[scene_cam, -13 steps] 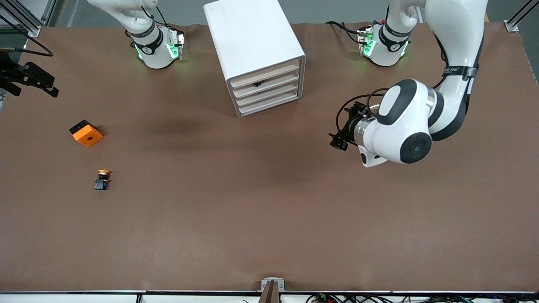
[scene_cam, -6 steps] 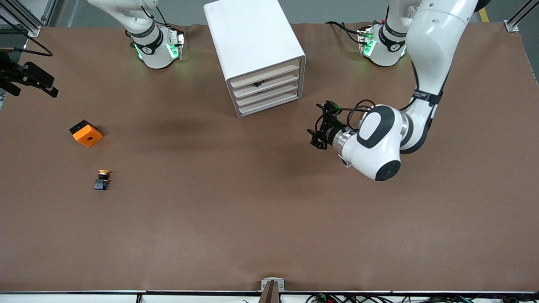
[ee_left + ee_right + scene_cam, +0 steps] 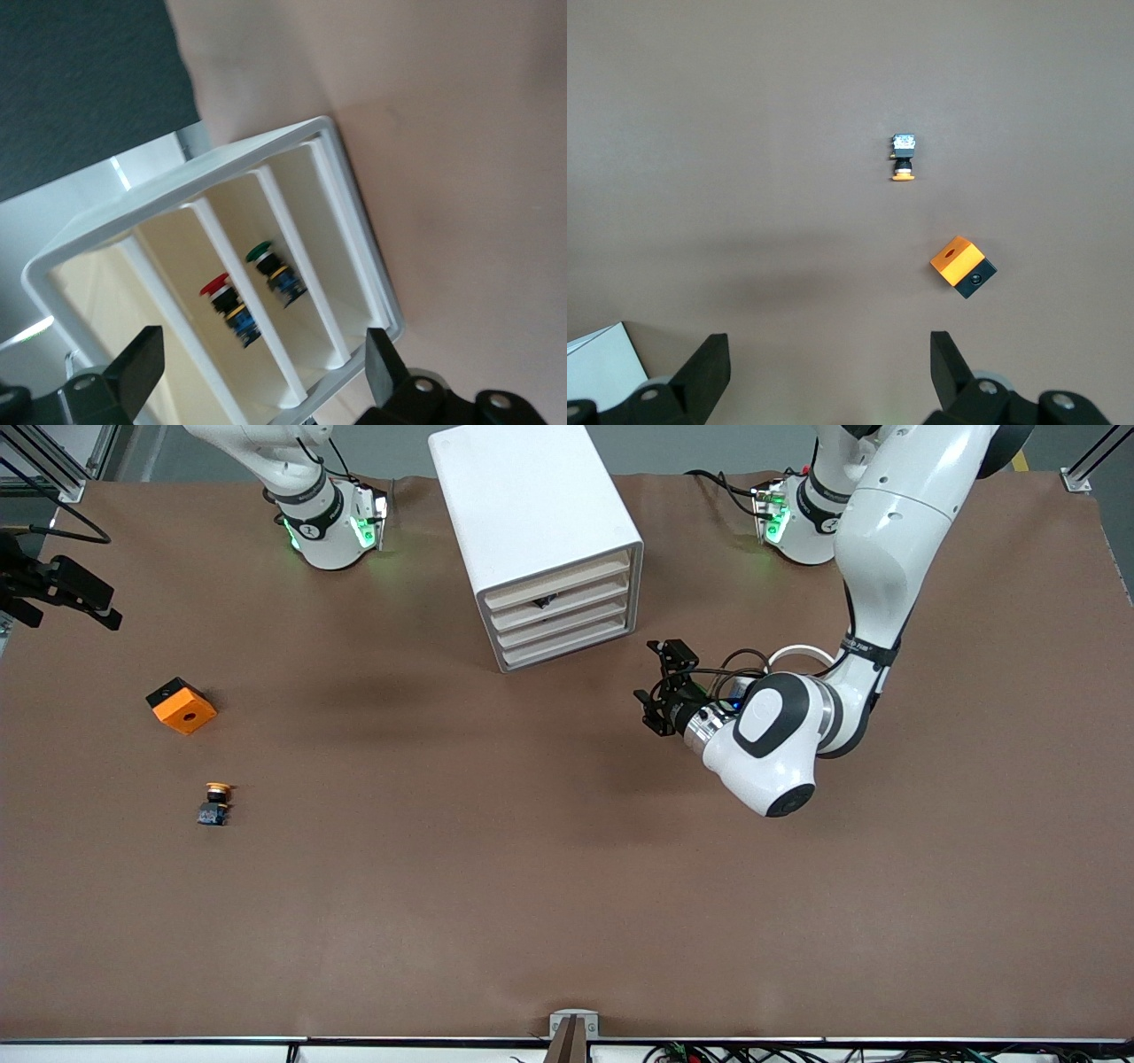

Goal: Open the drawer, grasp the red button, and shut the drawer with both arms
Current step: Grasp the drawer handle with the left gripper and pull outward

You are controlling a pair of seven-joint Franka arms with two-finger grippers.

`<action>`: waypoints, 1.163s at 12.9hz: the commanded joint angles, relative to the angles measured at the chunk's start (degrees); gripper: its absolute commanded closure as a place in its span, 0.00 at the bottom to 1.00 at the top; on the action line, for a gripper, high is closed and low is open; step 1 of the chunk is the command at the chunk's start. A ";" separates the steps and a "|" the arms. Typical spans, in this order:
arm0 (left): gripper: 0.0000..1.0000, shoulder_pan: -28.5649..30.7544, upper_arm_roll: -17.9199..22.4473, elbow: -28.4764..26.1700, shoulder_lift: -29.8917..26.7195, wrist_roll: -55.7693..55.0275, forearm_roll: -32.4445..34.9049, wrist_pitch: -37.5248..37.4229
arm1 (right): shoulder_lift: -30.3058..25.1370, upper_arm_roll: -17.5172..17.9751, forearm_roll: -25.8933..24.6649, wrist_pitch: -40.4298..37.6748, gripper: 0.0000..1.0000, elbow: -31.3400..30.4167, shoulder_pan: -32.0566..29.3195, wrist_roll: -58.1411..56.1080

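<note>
Inside cabinet (image 3: pixel 106 230): four drawers, two buttons, red (image 3: pixel 226 303) and green (image 3: pixel 273 270).

Red-capped button (image 3: pixel 229 305) — in drawer (image 3: pixel 555 603) (shut).

A brown-covered table (image 3: pixel 532 886) is carrying a white cabinet (image 3: pixel 532 522) between the two arm bases. An orange cube (image 3: pixel 182 706) and an orange-capped button (image 3: pixel 214 802) are lying toward the right arm's end.

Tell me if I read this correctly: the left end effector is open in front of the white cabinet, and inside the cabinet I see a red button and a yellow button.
Not quite. The left end effector is open in front of the white cabinet, but the two inside are a red button and a green button. The left wrist view shows this. The orange-yellow button lies out on the table.
</note>
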 commanded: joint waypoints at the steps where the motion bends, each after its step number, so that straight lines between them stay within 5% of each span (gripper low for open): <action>1: 0.00 -0.41 0.20 1.44 2.03 -4.39 -4.34 -3.30 | -0.04 0.45 -0.22 -0.33 0.00 0.39 -0.76 0.47; 6: 0.00 -1.29 0.11 1.53 3.79 -12.64 -11.11 -4.80 | 0.05 0.36 -0.30 -0.42 0.00 0.30 -0.85 0.47; 15: 0.00 -7.97 0.20 1.97 8.62 -19.60 -11.04 -7.26 | 0.23 0.36 -0.22 -0.42 0.00 0.21 -0.93 0.56</action>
